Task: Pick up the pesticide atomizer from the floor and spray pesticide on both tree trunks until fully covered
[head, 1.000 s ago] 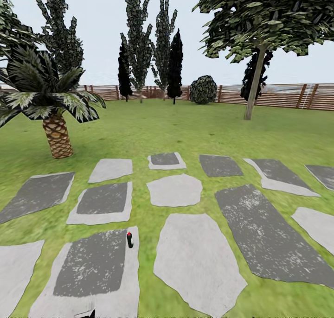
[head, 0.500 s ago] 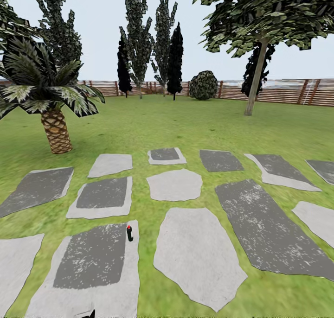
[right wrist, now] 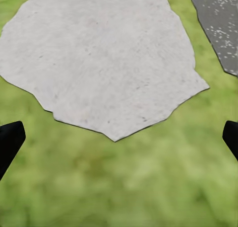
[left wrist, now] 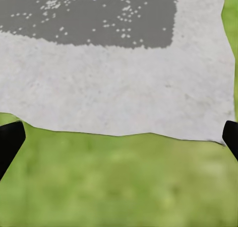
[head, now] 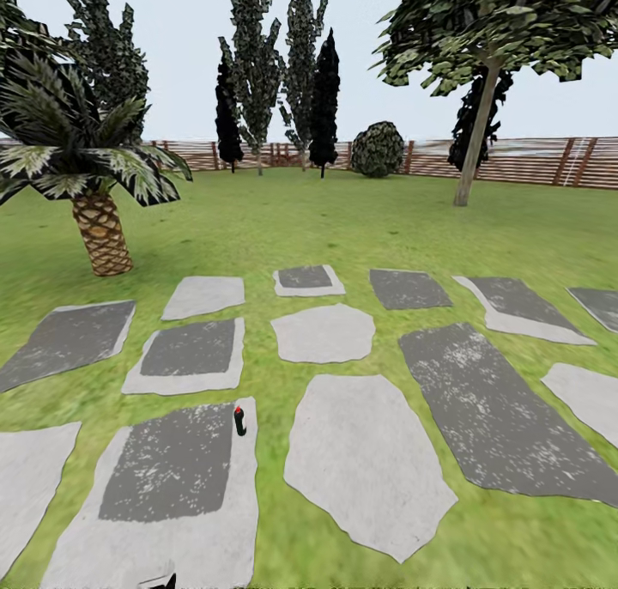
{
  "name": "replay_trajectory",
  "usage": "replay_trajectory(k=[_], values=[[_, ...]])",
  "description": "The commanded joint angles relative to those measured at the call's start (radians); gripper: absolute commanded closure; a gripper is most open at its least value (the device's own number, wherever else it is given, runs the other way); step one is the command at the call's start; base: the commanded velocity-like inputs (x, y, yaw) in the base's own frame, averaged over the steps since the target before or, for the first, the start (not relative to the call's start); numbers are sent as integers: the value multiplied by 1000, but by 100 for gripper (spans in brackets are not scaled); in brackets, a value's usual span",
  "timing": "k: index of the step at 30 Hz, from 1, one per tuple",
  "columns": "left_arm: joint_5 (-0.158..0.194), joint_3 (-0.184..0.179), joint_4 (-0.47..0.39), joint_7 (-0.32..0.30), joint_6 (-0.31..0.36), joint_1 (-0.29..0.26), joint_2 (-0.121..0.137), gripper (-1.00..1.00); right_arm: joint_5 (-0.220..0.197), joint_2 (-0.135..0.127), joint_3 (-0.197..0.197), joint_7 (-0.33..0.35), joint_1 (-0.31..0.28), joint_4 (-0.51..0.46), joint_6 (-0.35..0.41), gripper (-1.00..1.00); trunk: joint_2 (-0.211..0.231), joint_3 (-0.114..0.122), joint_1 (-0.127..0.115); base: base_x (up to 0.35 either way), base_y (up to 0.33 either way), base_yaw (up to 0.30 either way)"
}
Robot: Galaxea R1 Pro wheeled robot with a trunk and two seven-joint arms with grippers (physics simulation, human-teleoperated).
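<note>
The pesticide atomizer [head: 239, 421], a small dark bottle with a red tip, stands upright on the floor, at the right edge of a grey stepping stone [head: 163, 494] ahead and slightly to my left. One tree with a bare grey-brown trunk [head: 476, 138] rises at the far right of the lawn, in front of the fence. My left gripper [left wrist: 119, 137] hangs open over grass at the edge of a pale stone. My right gripper [right wrist: 119, 137] is open too, above grass beside another pale stone [right wrist: 99, 58]. Neither holds anything.
A short palm [head: 101, 233] stands at the left. Slim dark conifers [head: 324, 100] and a round shrub [head: 377, 149] line the brown slatted fence [head: 532, 161] at the back. Several flat stepping stones lie in the grass between me and the trees.
The whole head view has shifted, so the camera has moved. The atomizer and the trees stay where they were.
</note>
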Motion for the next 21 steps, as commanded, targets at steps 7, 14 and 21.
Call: replay_trajectory(k=[7, 14, 21], values=[[2, 3, 0, 0, -3, -1, 0, -100, 1, 0, 0, -1, 0, 1, -3, -100, 0, -12, 0, 0, 0, 0], [3, 3, 0, 0, -3, -1, 0, -100, 0, 0, 0, -1, 0, 1, -3, -100, 0, -23, 0, 3, 0, 0], [3, 3, 1, 0, -3, -1, 1, -100, 0, 1, 4, -1, 0, -1, -4, -100, 0, -25, 0, 235, 0, 0]])
